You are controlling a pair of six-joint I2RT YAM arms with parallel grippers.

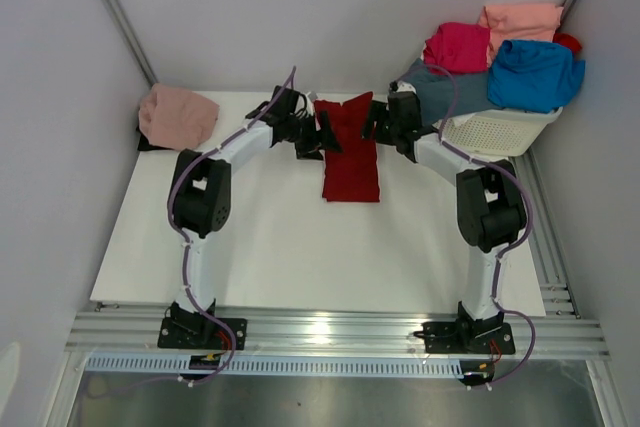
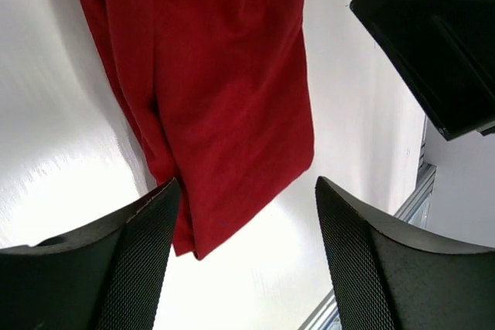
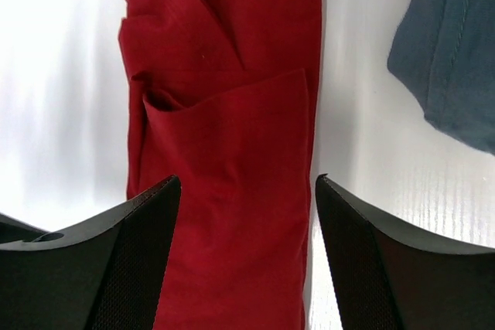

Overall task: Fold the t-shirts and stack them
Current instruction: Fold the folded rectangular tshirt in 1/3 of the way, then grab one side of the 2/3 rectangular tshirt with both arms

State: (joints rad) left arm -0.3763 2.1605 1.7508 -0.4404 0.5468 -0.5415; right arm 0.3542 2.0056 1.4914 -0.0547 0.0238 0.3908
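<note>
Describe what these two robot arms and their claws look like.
The left arm and right arm have white links with bulky black joints. A thin purple cable runs along each. The left gripper and right gripper are black, with wedge-shaped fingers faced in fine dimpled texture.

This looks to me like a robotics lab cell. Plain grey panel walls (image 1: 60, 167) enclose the white table (image 1: 300, 257). An aluminium profile frame (image 1: 330, 332) runs across the bottom of the top view, and the left arm base (image 1: 203, 330) and right arm base (image 1: 467, 334) are bolted on it.
</note>
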